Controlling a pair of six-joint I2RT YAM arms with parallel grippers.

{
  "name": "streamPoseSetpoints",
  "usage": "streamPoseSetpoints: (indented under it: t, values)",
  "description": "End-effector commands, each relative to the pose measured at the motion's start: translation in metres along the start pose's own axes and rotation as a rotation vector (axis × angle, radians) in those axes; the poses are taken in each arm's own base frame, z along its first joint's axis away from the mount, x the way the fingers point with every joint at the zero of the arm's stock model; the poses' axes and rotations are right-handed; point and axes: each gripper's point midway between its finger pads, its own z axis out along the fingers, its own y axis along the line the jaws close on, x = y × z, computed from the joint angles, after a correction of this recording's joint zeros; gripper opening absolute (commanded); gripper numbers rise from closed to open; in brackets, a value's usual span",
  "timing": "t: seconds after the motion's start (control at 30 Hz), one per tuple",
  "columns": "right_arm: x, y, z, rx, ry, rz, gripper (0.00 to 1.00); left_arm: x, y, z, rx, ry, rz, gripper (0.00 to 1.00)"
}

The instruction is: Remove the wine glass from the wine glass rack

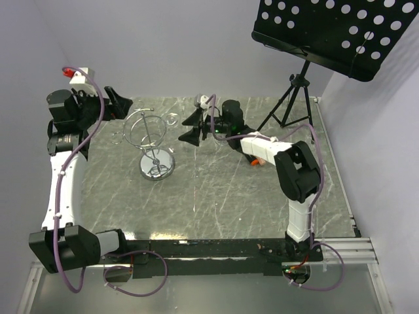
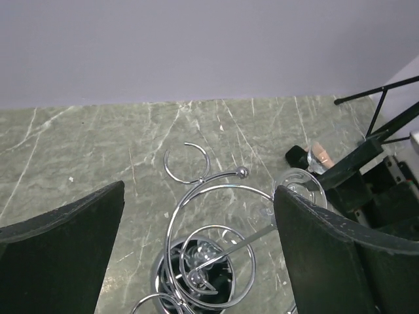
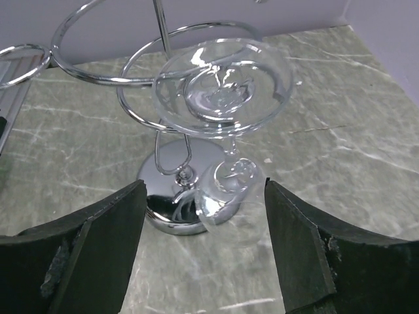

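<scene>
A: Item: wine glass [image 3: 222,91]. Location?
B: Hung upside down on wine glass rack [image 1: 149,140], on counter [image 1: 229,196].
A: Pincers?
B: Left pincer [image 1: 118,103]: released, near rack. Right pincer [image 1: 188,128]: released, facing glass, not touching.

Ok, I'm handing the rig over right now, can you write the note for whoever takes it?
Left gripper: open, empty, near the top of the wine glass rack.
Right gripper: open, facing the wine glass, not touching it.
Wine glass: hangs upside down by its foot in a rack loop.
Done: nothing; the glass is on the rack.
To do: grip the glass, slide it out, lift clear.
</scene>
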Motion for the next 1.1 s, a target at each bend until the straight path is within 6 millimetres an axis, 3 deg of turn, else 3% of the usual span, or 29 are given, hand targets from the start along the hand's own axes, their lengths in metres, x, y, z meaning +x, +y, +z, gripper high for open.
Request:
streamPoseSetpoints:
  t: [0.0,0.13,0.5,0.8,0.87,0.97,1.07]
  values:
    - [-0.031,0.009,0.017,-0.055,-0.117,-0.142,0.77,-0.001,0.001,0.004,0.024,-0.003,-0.052,1.0]
    - [-0.023,0.014,0.029,-0.065,-0.134,-0.164,0.73,-0.001,0.009,0.01,0.007,0.006,-0.029,1.0]
    - [-0.021,-0.01,0.054,-0.024,-0.196,-0.067,0.59,0.011,0.018,0.022,0.0,0.044,-0.063,1.0]
    - [-0.027,-0.018,0.053,-0.012,-0.202,-0.068,0.39,0.01,0.023,0.024,-0.011,0.041,-0.043,1.0]
    - [-0.031,-0.016,0.049,-0.013,-0.196,-0.072,0.29,0.009,0.023,0.025,-0.01,0.036,-0.042,1.0]
    - [-0.033,-0.014,0.043,-0.002,-0.174,-0.07,0.0,0.01,0.024,0.027,-0.008,0.035,-0.039,1.0]
    - [-0.036,-0.017,0.035,0.034,-0.171,-0.062,0.0,0.01,0.027,0.028,-0.017,0.034,-0.031,1.0]
